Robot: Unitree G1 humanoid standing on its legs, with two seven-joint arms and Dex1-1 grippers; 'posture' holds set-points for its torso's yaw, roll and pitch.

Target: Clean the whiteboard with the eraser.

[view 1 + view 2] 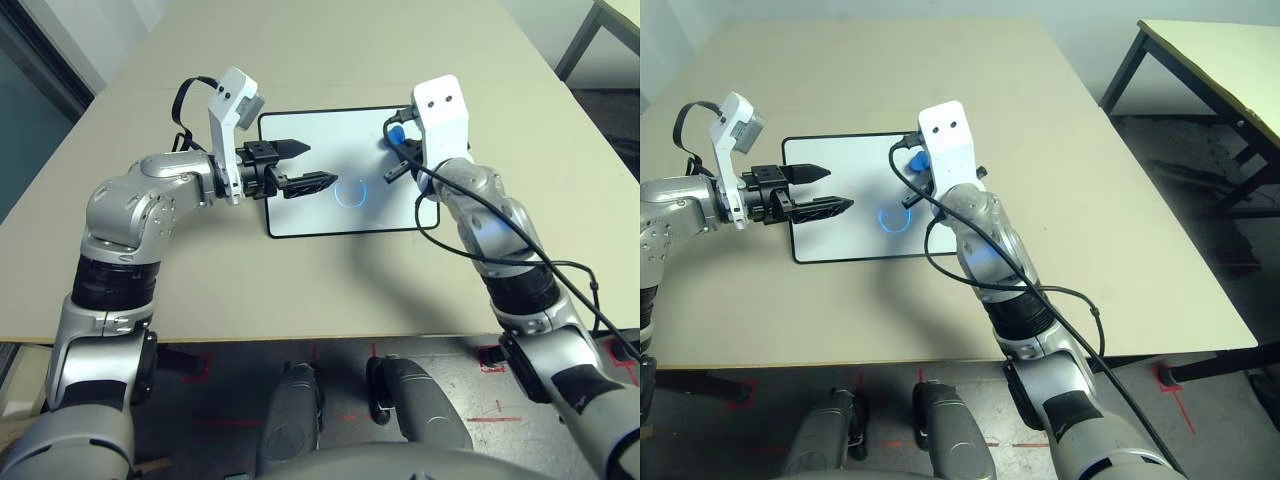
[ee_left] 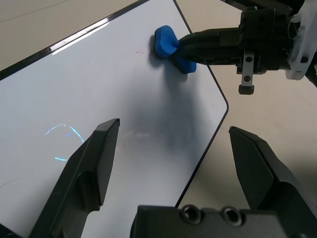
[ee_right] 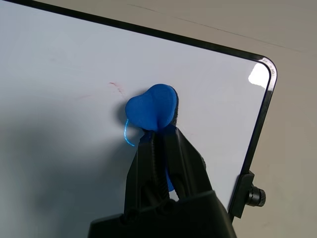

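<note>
The whiteboard (image 1: pixel 305 222) lies flat on the tan table, black-framed, with a cyan ring doodle (image 1: pixel 351 191) near its middle. At the board's far right corner, my right gripper (image 3: pixel 159 135) is shut on the bright-blue eraser (image 3: pixel 152 108), which presses on the white surface. A short cyan stroke (image 3: pixel 127 137) and faint red marks (image 3: pixel 116 87) lie beside the eraser. My left gripper (image 1: pixel 321 166) hovers open over the board's left half, fingers pointing toward the doodle and holding nothing. In the left wrist view the eraser (image 2: pixel 170 45) sits beyond its spread fingers (image 2: pixel 101 148).
The tan table (image 1: pixel 300 290) has bare room around the board. A small black knob (image 3: pixel 256 196) sticks out of the board's side frame. A black cable (image 1: pixel 470 235) loops off my right forearm. A second table (image 1: pixel 1215 50) stands off to the right.
</note>
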